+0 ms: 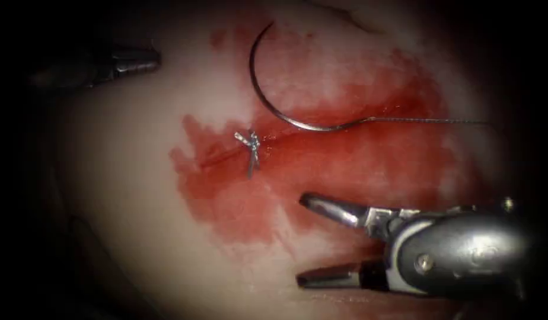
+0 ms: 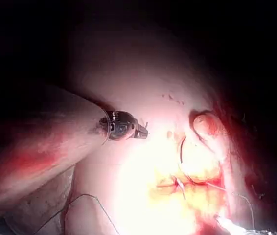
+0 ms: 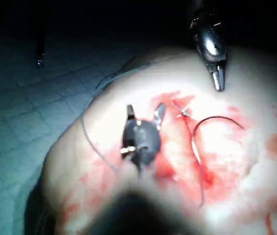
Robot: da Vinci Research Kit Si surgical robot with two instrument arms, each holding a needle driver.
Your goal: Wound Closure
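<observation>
Lying loose on the tissue [image 1: 126, 178]: a curved needle [image 1: 259, 89], resting flat above the cut [image 1: 238, 151], well beyond the tips of the right pincer [image 1: 300, 237] and off to the side of the left pincer [image 1: 158, 59]. Not piercing the tissue, as far as can be judged; not being held by either tool. Curving in a thin, dark, shiny half-circle, point end away from the right pincer, blunt end trailing thread [image 1: 428, 121] out toward the right side of the cut. Sitting on the cut itself, between the needle and the right pincer: a small knot with short cut ends [image 1: 249, 148]. Spreading around the cut and under the needle: red fluid [image 1: 345, 160].

Hovering near the cut on the right side: the right pincer, spread wide, holding nothing. Waiting at the far left, well apart from the needle: the left pincer, seemingly closed and empty, seen also in the right wrist view [image 3: 219, 78].

Judging good practice here: taking the needle on its body, away from both point and thread end, squarely across the curve, without scraping the tissue or snagging the finished knot.
</observation>
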